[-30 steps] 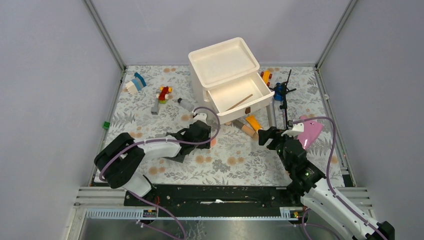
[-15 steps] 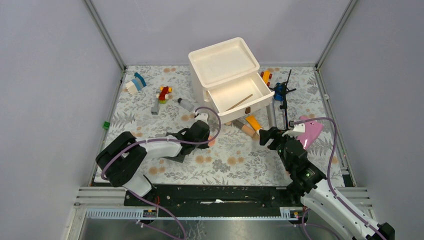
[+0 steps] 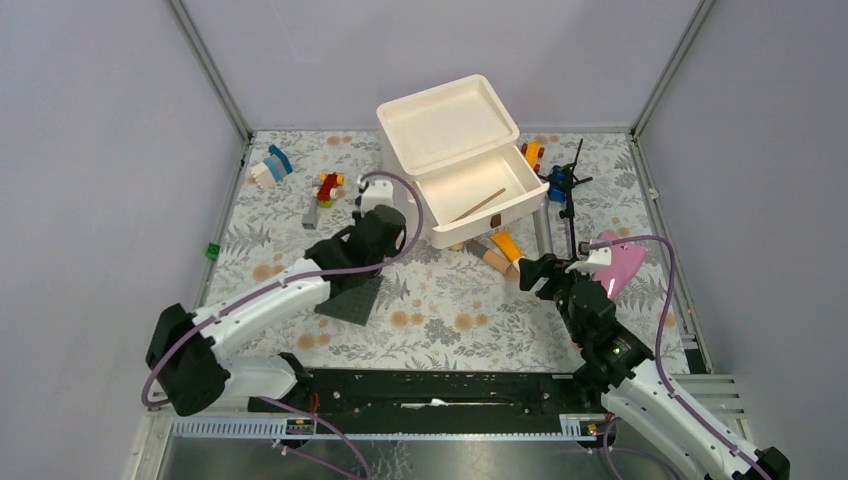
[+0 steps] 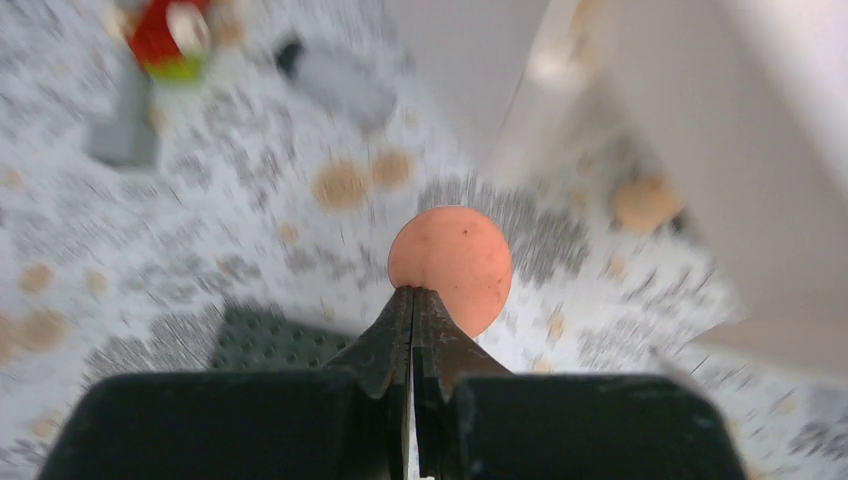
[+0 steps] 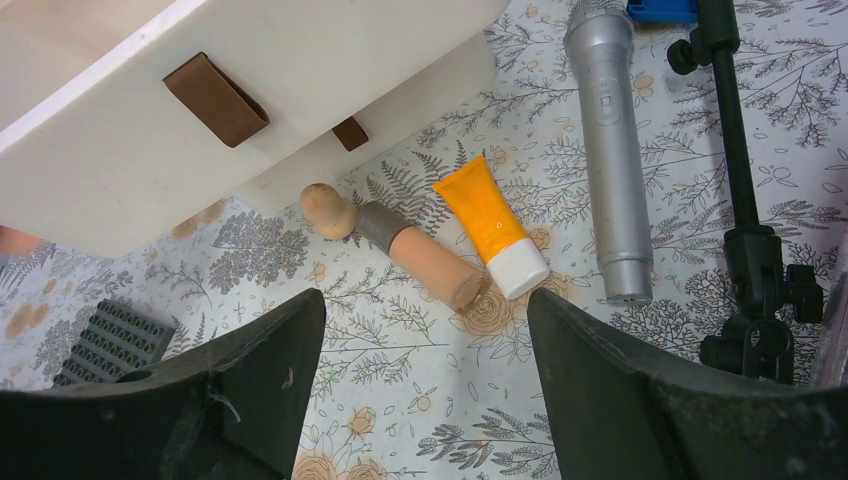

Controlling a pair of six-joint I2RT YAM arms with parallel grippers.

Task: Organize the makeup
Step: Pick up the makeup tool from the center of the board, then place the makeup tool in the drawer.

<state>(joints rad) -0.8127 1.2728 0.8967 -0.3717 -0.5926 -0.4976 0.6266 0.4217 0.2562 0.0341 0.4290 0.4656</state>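
1. A floral-patterned table covering (image 3: 450, 315) spreads over the whole work surface.
2. A white plastic drawer unit (image 3: 445, 125) stands at the far middle, with its upper drawer (image 3: 490, 226) pulled out toward the arms.
3. The left gripper (image 4: 412, 300) hangs just beside the unit's left side. Its fingers are pressed together on the near edge of a salmon-pink round disc (image 4: 450, 255), which is lifted above the covering.
4. The right gripper (image 5: 425, 308) hovers in front of the open drawer with its fingers spread wide, and nothing is between them.
5. A dark studded baseplate (image 3: 350, 297) lies flat under the left arm.
6. A silver-grey tube (image 5: 610, 150) lies on the covering to the right of the drawer, alongside a black stand (image 5: 740, 150).
7. A beige tube with a dark cap (image 5: 425, 262) lies just in front of the drawer.
8. An orange tube with a white cap (image 5: 485, 215) lies beside the beige one, and their lower ends nearly meet.
9. A thin brown brush (image 3: 478, 206) rests diagonally inside the open drawer.
10. Coloured building bricks (image 3: 328, 187) sit to the left of the unit.
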